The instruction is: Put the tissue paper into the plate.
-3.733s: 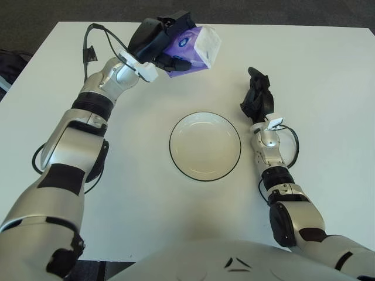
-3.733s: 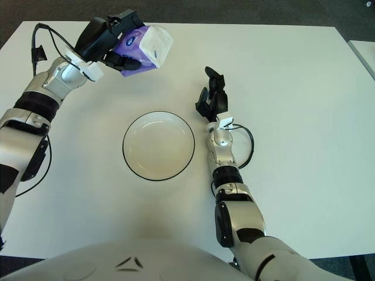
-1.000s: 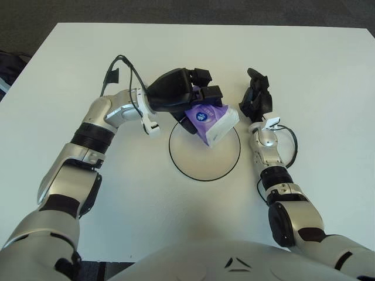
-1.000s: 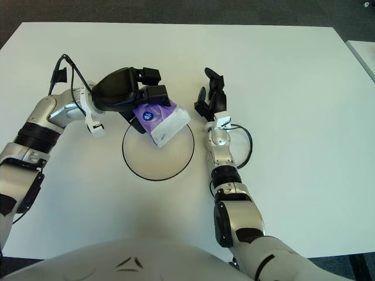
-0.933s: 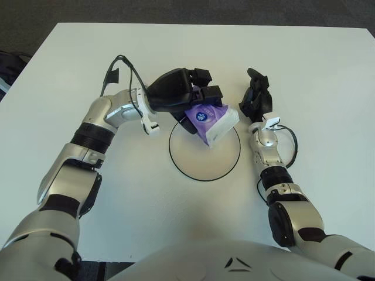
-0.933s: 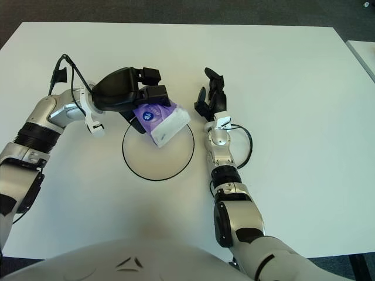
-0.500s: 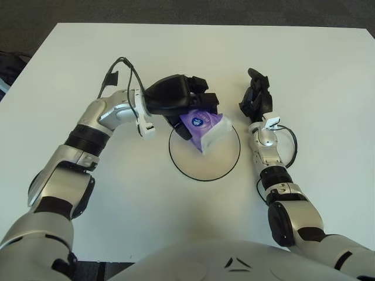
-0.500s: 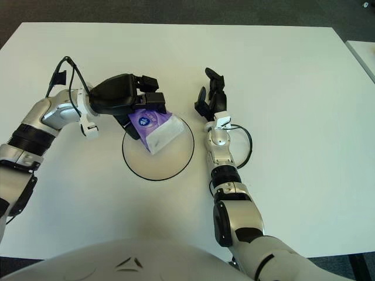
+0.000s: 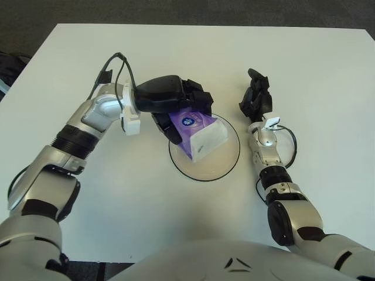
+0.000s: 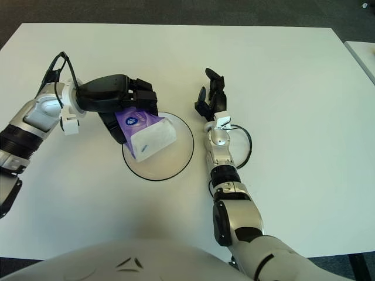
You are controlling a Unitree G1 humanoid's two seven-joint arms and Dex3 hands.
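The tissue pack (image 9: 196, 132), purple with a white end, is gripped in my left hand (image 9: 176, 105). The hand holds it tilted over the left part of the white, black-rimmed plate (image 9: 225, 161), with the white end lowest, down at the plate. I cannot tell whether it touches the plate. The same pack (image 10: 145, 133) and plate (image 10: 176, 158) show in the right eye view. My right hand (image 9: 256, 98) stands idle just right of the plate, fingers pointing up.
The white table (image 9: 328, 88) stretches all around the plate. A black cable (image 9: 111, 64) loops off my left forearm. A dark object (image 9: 7, 61) shows past the table's left edge.
My left hand has carried the pack from the back of the table to the plate. In the last half second it shifted left and lower, over the plate's left part. The right hand stayed put.
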